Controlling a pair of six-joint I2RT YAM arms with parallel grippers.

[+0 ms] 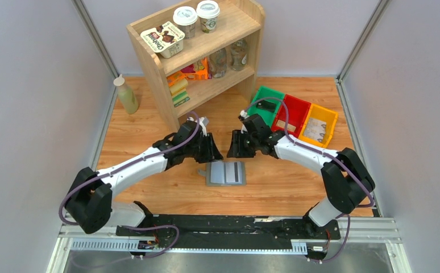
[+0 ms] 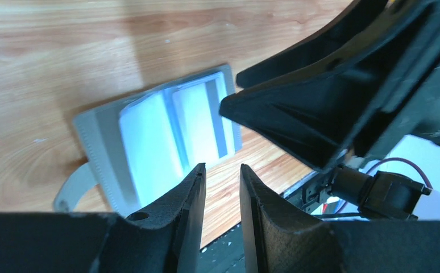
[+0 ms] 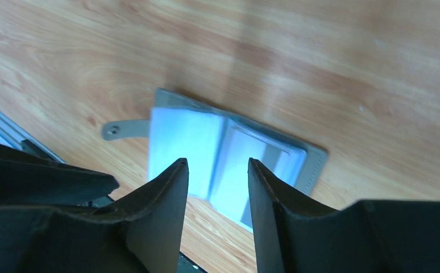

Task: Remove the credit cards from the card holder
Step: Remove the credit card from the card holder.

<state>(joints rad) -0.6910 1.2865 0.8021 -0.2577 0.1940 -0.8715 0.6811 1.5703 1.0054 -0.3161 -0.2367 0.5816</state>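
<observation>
The grey card holder (image 1: 226, 173) lies open like a book on the wooden table, its tab to the left. Pale cards sit in its pockets; one with a dark stripe (image 1: 239, 172) is on the right page. The holder also shows in the left wrist view (image 2: 149, 136) and the right wrist view (image 3: 218, 148). My left gripper (image 1: 216, 151) hovers just behind the holder's left side, jaws slightly apart and empty (image 2: 223, 170). My right gripper (image 1: 233, 149) hovers behind its right side, open and empty (image 3: 218, 165).
A wooden shelf (image 1: 203, 51) with cups and snacks stands at the back. Green (image 1: 266, 105), red (image 1: 291, 114) and yellow (image 1: 319, 126) bins sit at the right back. A bottle (image 1: 127, 94) stands at the left.
</observation>
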